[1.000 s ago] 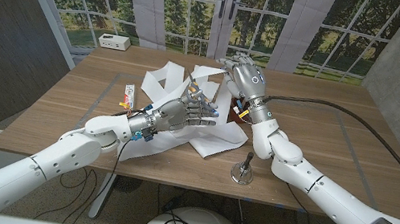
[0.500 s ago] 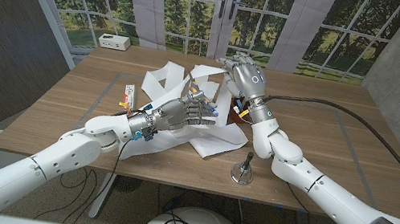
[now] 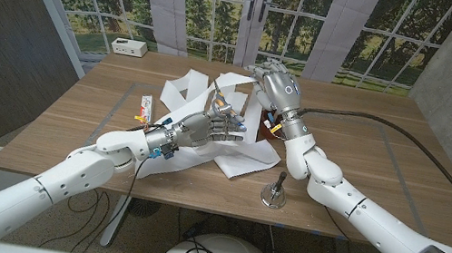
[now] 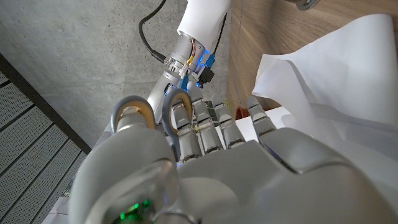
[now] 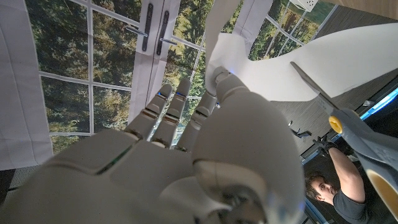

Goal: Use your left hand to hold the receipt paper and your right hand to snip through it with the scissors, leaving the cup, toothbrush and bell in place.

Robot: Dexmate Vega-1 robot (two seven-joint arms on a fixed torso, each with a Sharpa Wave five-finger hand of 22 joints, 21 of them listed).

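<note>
The left hand (image 3: 207, 127) is gripping yellow-handled steel scissors at table centre; at one o'clock, the right hand (image 3: 274, 87) is pinching the crumpled white receipt paper. Best keeping the strip taut while closing blades squarely.

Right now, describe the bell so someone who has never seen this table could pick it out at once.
On the wooden table, look to the near edge, just in front of the white receipt paper and beside the right arm. The bell is a small metal piece with an upright handle, standing alone on bare wood, the only shiny thing there.
</note>
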